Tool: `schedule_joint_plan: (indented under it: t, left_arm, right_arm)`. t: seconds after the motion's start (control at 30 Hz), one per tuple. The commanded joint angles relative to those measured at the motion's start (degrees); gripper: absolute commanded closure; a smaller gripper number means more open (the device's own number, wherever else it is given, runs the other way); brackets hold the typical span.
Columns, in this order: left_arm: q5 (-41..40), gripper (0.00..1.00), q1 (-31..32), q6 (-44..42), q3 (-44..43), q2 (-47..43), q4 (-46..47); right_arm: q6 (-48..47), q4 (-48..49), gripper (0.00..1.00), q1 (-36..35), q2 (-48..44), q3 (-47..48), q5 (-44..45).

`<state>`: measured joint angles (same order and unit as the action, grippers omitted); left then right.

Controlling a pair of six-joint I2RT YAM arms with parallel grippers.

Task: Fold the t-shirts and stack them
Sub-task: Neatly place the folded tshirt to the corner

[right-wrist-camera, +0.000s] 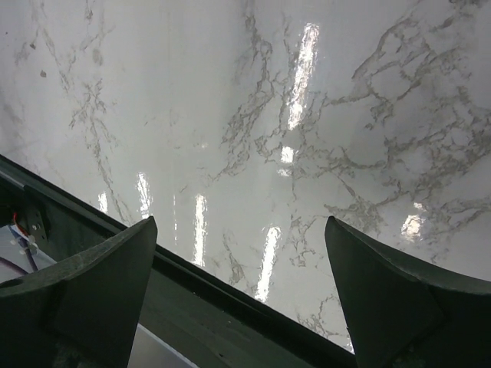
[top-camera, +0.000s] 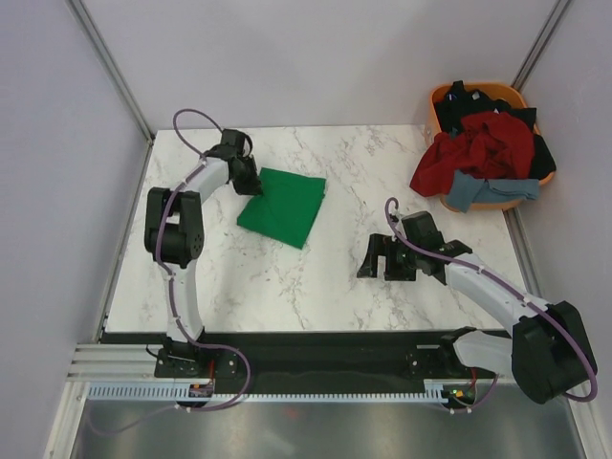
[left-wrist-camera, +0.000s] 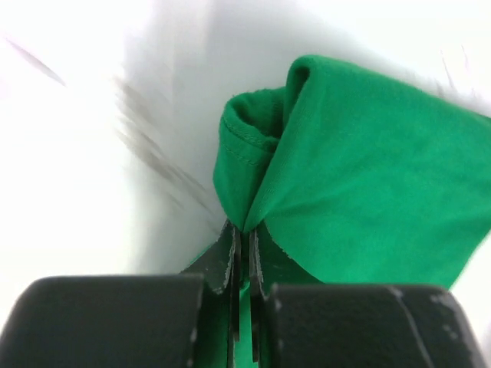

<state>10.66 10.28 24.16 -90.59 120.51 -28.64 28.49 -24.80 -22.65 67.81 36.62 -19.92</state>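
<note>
From above, the orange basket (top-camera: 442,96) sits at the far right corner of the marble worktop (top-camera: 287,277), heaped with a dark red t-shirt (top-camera: 478,148) that spills over its left rim, a black t-shirt (top-camera: 478,103) beneath and behind it, and a grey-blue t-shirt (top-camera: 469,189) hanging over its near edge. The green t-shirt (top-camera: 284,205) lies folded into a rough rectangle flat on the worktop, well to the left of the basket. The left end effector (top-camera: 251,182) is at the middle of the edge of that shirt farthest from the basket. The right end effector (top-camera: 381,260) sits low over bare marble, nearer than the basket and to its left. In the left wrist view, the left end effector (left-wrist-camera: 242,238) is pinched nearly closed on a bunched fold of the green t-shirt (left-wrist-camera: 360,199), whose hemmed edge curls just above the fingers. In the right wrist view, the right end effector (right-wrist-camera: 239,226) is spread wide with nothing between its fingers, only veined worktop (right-wrist-camera: 230,115) below.
</note>
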Motion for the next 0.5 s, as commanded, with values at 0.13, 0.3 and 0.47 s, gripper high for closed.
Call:
schedule_joint_plan:
  t: [0.13,0.3,0.47]
  left_arm:
    - [-21.3,0.98,-9.7,-14.3,-25.8,15.1,-10.0]
    - [-18.4,0.98,-17.4,-15.8,-46.7,25.4,-12.0]
    - [-17.8,0.98,-21.2,-13.2,-53.0,28.1,-2.0]
  right_arm:
    - [-0.6,4.7,0.02,0.0,-1.4,0.8,-5.0]
    - [-1.9,5.7,0.02,0.1,0.3,0.8,-6.6]
    - [-2.4,8.0,0.02,0.1,3.9,-0.3,-7.8]
